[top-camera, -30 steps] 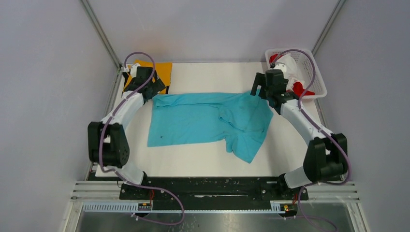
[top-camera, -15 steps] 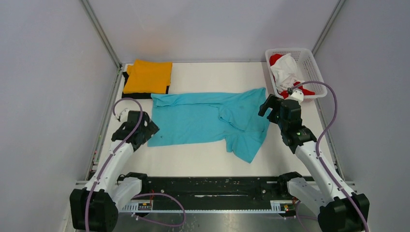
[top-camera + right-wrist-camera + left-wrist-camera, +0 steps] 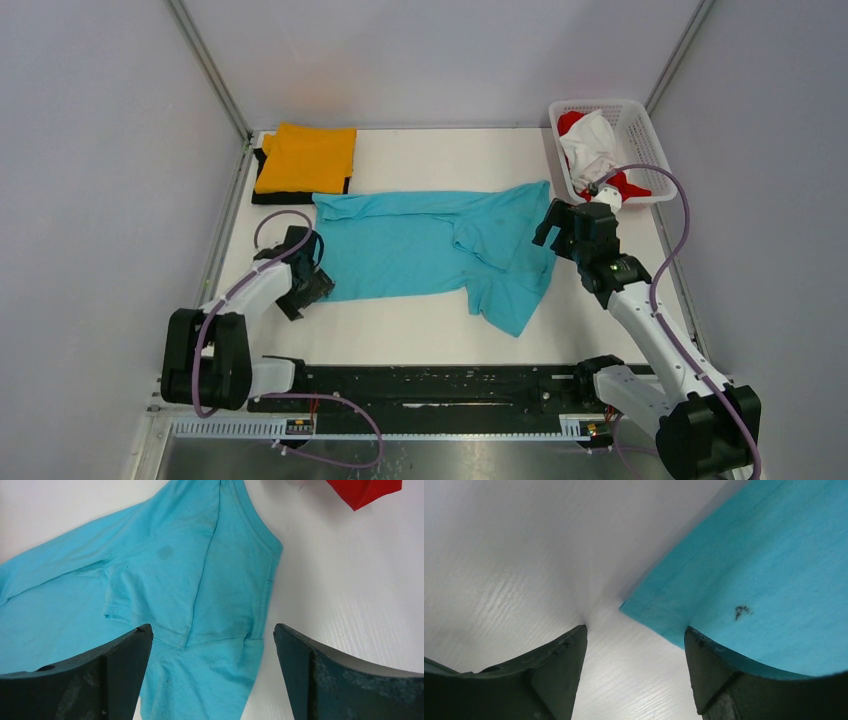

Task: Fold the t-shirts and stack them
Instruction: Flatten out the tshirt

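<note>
1. Where the near-left corner of the turquoise t-shirt comes to a point on the white table, the left gripper sits low with its jaws wide. The hem corner lies just ahead of the gap between them, and nothing is pinched yet.
2. From where I stand, that corner looks thin and flat against the board. If the fingers close too high they may slide over it, take only the top layer, or nudge it into a wrinkle.
3. Over on the right, the right gripper hangs above the shirt's collar end, also spread wide and empty. It is well above the cloth.
4. That end of the turquoise shirt is not flat: a sleeve is doubled over and a flap trails toward the near edge. I'd guess a grab there could catch several layers at once, and the fold would come out crooked or bunched.
5. If one arm pulls before the other has a grip, the whole shirt could drag sideways across the table.
6. Farther back on the left, the orange t-shirt lies folded on top of the black t-shirt.
7. At the far right, the white lattice basket holds the white t-shirt and the red t-shirt, both crumpled and waiting.
</note>
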Controlling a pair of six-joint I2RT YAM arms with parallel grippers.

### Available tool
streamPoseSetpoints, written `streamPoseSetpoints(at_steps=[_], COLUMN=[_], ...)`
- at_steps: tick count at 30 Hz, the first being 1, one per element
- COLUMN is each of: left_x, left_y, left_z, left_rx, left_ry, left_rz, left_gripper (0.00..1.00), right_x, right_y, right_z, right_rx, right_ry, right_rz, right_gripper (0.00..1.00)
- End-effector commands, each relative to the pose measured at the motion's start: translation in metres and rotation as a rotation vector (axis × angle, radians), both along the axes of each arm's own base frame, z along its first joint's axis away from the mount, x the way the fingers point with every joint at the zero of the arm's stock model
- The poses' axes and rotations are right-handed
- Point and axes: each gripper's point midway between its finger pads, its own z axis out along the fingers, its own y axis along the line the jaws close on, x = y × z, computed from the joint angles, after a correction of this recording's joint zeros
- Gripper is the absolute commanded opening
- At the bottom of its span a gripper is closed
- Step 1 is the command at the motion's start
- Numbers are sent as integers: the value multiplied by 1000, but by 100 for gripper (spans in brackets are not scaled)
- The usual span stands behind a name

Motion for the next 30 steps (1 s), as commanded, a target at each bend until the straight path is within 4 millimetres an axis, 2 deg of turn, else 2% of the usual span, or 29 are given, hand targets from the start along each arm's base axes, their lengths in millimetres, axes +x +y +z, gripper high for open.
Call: streamPoseSetpoints(at_steps=[1,9,13,19,26,28,29,30], left_x=[25,22,30,37,43,47,48,50], left_y=[-2,4,4,1,0,-1,-2,-4], left_z=[8,-2,-5,-12,-20,-20,-20,-20], left_rx=[-10,5,-13,-51,-58,-62,-66,-73], left_ry=[-46,-21,-46,-62,-44,-45,-49,-54], left_rz=[15,37,37,33,14,-8,-17,-29], left_gripper=[68,62,60,51,31,18,6,0], right_x=[5,6,7,7,1,-3,-4,-6], right_y=[-1,-2,-2,-2,-3,-3,-4,-4], right_z=[20,19,18,18,15,13,12,11], right_rx=[-6,-15,-18,-27,-39,-48,-54,-58], right_ry=[-36,-33,-26,-12,24,44,54,62], right_rz=[1,-2,-1,6,17,24,27,32], right_gripper=[100,99,99,99,99,99,99,99])
